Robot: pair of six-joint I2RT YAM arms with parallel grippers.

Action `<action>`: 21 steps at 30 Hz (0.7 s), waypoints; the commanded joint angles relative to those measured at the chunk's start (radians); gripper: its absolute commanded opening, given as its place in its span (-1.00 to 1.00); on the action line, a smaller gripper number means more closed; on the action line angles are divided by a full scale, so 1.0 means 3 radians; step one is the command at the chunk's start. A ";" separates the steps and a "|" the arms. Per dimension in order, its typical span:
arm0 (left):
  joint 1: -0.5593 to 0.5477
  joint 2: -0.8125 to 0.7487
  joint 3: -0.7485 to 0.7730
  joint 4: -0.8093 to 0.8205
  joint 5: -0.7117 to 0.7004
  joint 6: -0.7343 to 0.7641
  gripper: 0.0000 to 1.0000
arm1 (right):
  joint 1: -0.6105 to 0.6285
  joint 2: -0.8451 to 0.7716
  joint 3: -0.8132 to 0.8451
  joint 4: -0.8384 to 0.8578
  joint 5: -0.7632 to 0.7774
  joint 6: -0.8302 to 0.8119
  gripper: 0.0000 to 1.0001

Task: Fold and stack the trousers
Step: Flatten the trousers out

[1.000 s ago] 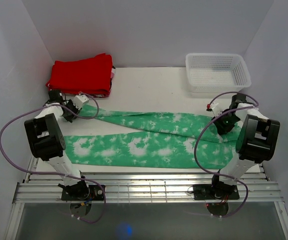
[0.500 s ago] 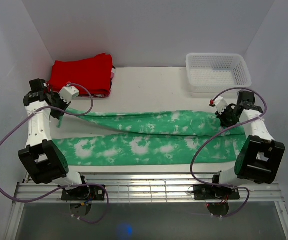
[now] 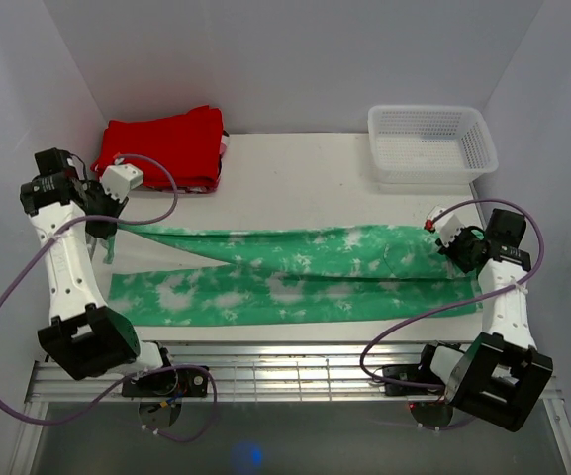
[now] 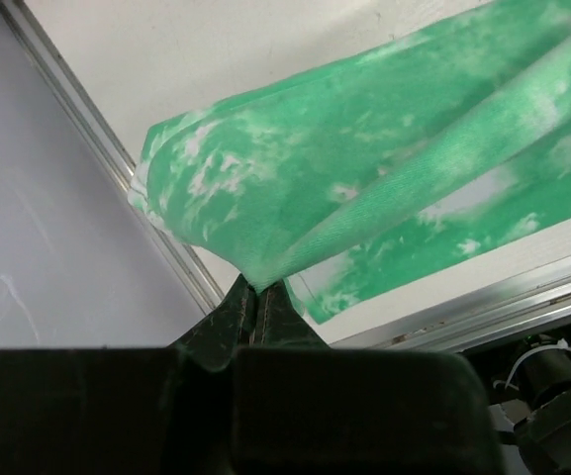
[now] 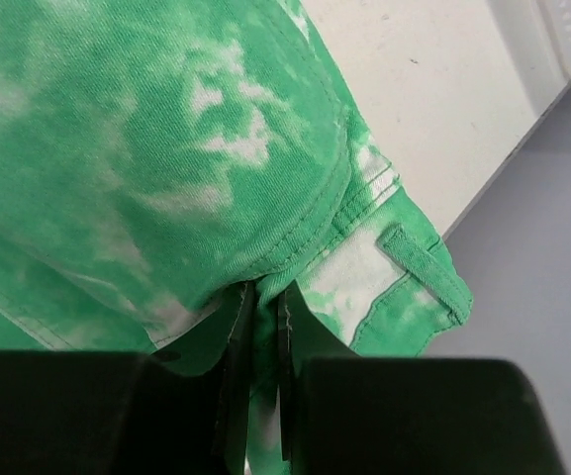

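Trousers lie stretched lengthwise on the table, left gripper pinched shut on a leg hem, right gripper clamped on the waistband.

**Matt cloth, dull plastic, bare metal**

The trousers are matt cloth, green mottled with white; close up the surface shows a fine woven grain, with raised stitched seams and a sewn belt loop; the red garment is matt cloth too, plain in colour; the tabletop is smooth, white and dull, with a few small specks; the basket is white plastic, its walls an open mesh with a faint sheen; the rails at the near edge are bare ribbed metal, satin-bright; the left claw and the right claw are matt black plastic; the walls are pale, smooth and matt.
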 commanded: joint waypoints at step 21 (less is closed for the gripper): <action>-0.0099 0.1699 0.0607 0.1866 0.0380 -0.1231 0.96 | 0.0362 0.1768 0.1139 0.0980 0.0715 0.1227 0.39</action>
